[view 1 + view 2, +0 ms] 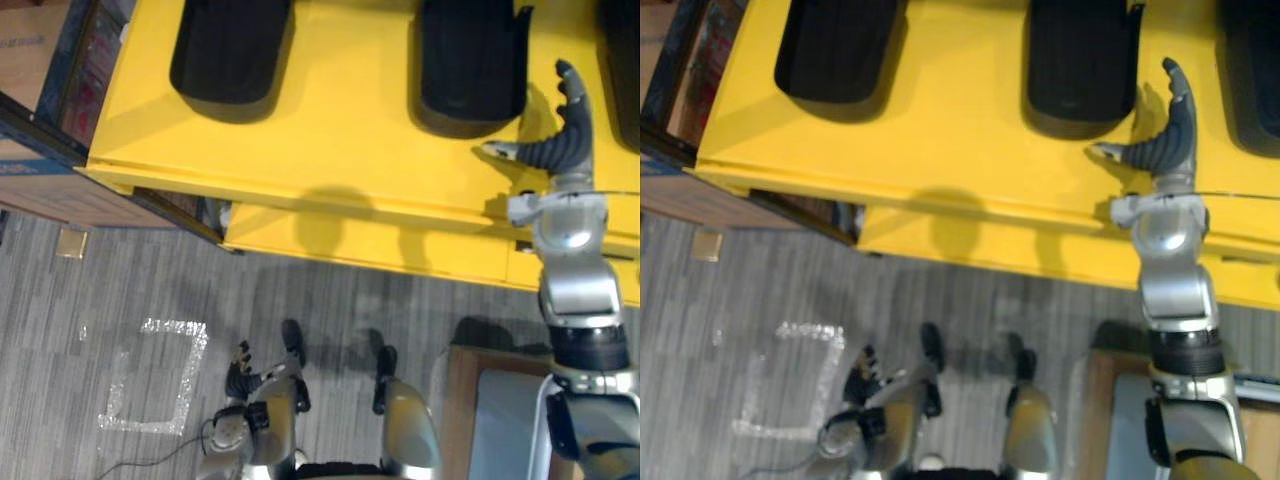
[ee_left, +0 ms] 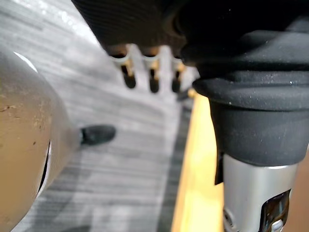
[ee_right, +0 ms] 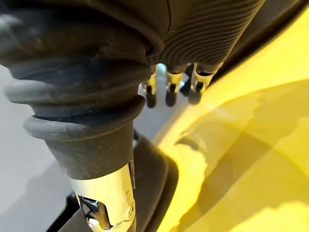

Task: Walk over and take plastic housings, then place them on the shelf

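mid housing (image 1: 468,60): lying flat on yellow desk (image 1: 340,140), just beside R hand (image 1: 562,140).
R hand: hovering over desk, fingers straight, thumb spread wide, gripping nothing; prob. lining up for a side grasp.
axis: long axis running away from robot, rounded end facing near desk edge.
L housing (image 1: 230,45): lying parallel, well apart.
L hand (image 1: 240,372): hanging low over floor (image 1: 150,290), fingers relaxed, empty.

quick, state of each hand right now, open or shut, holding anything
Left hand: open, fingers relaxed, holding nothing.
Right hand: open over the yellow shelf top, holding nothing.
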### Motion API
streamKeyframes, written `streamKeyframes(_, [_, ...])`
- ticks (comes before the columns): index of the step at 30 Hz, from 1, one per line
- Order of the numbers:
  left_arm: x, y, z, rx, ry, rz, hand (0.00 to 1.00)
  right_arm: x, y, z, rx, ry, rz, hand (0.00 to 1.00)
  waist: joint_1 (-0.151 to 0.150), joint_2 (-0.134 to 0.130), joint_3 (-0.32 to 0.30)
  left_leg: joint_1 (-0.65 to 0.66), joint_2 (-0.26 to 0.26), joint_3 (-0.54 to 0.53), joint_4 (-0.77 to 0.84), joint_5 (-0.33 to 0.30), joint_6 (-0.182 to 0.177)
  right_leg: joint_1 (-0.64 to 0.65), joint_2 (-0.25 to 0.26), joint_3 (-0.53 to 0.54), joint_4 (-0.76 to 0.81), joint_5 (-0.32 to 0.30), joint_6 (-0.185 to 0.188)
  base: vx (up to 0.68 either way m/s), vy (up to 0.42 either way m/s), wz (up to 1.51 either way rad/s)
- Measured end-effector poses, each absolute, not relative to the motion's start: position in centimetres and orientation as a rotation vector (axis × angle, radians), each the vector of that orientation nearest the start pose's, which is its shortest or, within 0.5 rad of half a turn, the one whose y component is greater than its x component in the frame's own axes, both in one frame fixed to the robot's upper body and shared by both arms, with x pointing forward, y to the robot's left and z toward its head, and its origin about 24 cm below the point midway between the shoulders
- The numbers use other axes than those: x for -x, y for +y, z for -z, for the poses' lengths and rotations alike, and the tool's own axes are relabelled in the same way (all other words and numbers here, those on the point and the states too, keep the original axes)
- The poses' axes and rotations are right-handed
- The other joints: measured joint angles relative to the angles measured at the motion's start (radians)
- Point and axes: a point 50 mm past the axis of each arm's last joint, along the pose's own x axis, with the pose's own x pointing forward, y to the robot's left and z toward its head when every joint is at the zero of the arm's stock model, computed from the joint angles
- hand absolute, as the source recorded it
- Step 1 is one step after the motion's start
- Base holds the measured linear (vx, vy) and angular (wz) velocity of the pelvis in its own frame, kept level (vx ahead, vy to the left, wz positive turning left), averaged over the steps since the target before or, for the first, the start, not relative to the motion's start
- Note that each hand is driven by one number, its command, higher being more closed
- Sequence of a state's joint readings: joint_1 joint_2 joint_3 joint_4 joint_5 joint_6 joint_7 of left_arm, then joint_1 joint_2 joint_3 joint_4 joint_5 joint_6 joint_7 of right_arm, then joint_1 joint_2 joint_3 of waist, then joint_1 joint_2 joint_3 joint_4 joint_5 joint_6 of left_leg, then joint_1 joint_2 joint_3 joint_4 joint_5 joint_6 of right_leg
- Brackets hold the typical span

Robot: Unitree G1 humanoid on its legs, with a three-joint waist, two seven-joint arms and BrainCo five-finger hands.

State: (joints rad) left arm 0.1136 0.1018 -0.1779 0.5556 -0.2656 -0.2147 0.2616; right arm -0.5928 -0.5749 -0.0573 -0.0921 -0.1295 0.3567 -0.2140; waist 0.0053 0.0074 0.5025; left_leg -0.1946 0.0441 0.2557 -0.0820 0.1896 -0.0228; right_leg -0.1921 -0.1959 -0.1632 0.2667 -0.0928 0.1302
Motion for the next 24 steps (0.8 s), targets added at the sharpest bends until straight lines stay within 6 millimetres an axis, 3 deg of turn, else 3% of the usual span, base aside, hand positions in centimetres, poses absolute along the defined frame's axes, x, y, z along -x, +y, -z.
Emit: streamKeyframes(24, [-18.3, 16.5, 8.6, 0.063, 0.484, -0.238, 0.00, -31.5, -21.4, -24.1, 0.529, -0.456, 0.214, 0.00, 0.003, 0.005, -0.003, 0.003, 0.001, -0.002, 0.000, 0.000, 0.000, 0.016, 0.004, -0.007, -0.018, 0.003, 0.002, 0.00, 0.000, 0.00])
